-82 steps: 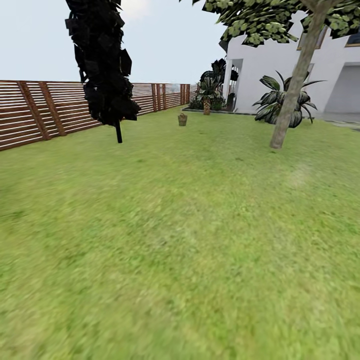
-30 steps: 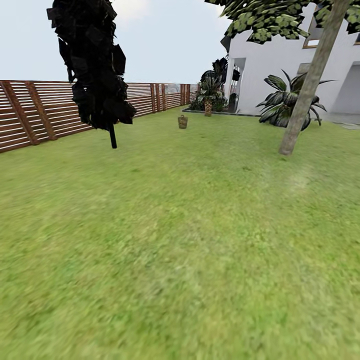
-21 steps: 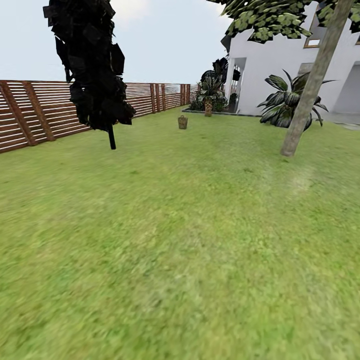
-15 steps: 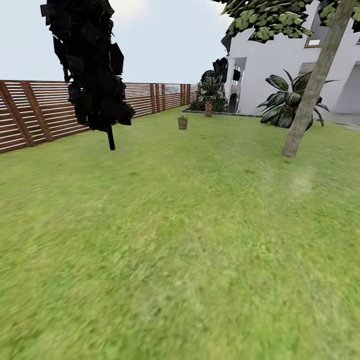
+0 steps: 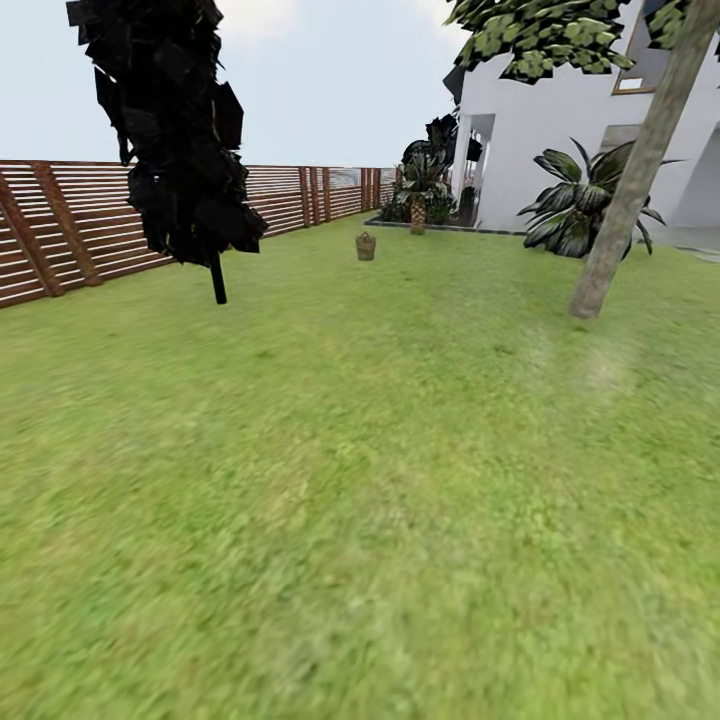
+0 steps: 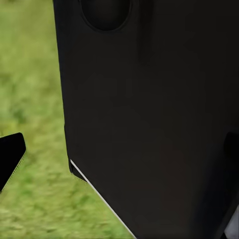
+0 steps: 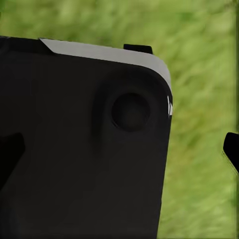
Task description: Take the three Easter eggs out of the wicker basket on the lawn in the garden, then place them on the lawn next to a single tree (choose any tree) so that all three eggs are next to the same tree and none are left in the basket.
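The small brown wicker basket [image 5: 366, 246] stands far off on the lawn [image 5: 360, 480], near the middle of the head view. The Easter eggs are hidden from here; the basket is too small to show its contents. A pale grey-brown tree [image 5: 630, 215] with a thick bare trunk rises from the grass at the right, closer to me than the basket. In the left wrist view my left gripper [image 6: 119, 154] has its dark fingertips [image 6: 10, 155] far apart, open and empty, over a black robot panel and grass. The right gripper [image 7: 119, 149] is likewise open, one fingertip [image 7: 232, 148] showing over the grass.
A thin-trunked dark-leaved tree [image 5: 185, 140] stands at the left. A brown slatted fence [image 5: 80, 225] runs along the left and back. A white house [image 5: 560, 130] with palms [image 5: 580, 205] and a planted bed [image 5: 420, 195] lies behind the basket. Open grass stretches ahead.
The whole view has advanced over the lawn: the dark tree has slid left and the pale trunk right and lower, while the basket stays near the centre. The camera moved, not the things.
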### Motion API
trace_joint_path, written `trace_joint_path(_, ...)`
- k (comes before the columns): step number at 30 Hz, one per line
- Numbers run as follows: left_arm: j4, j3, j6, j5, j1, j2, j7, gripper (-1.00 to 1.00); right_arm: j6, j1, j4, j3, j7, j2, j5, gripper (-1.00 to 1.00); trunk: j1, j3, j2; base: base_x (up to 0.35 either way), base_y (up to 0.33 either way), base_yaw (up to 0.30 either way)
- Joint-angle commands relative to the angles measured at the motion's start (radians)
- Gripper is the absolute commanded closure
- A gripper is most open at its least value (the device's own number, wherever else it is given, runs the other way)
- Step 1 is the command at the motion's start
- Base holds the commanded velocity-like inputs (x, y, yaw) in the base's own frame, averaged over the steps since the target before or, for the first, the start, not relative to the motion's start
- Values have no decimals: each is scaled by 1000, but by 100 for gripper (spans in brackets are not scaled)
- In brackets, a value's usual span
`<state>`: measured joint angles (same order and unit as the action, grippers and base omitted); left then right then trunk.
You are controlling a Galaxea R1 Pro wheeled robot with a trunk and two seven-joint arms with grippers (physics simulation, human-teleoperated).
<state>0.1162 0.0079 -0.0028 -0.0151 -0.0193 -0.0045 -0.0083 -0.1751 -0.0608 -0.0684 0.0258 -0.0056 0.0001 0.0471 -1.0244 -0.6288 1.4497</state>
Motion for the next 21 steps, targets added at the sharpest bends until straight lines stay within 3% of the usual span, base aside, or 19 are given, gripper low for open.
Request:
trace_joint_path(1, 2, 1, 0, -2, -1, 0, -1, -100, -3, -1, 1, 2, -1, 0, 5, -100, -1, -1, 0, 339, 0, 0)
trace_joint_path(21, 2, 0, -1, -1, -1, 0, -1, -100, -3, -1, 1, 1, -1, 0, 5, -100, -1, -1, 0, 340, 0, 0)
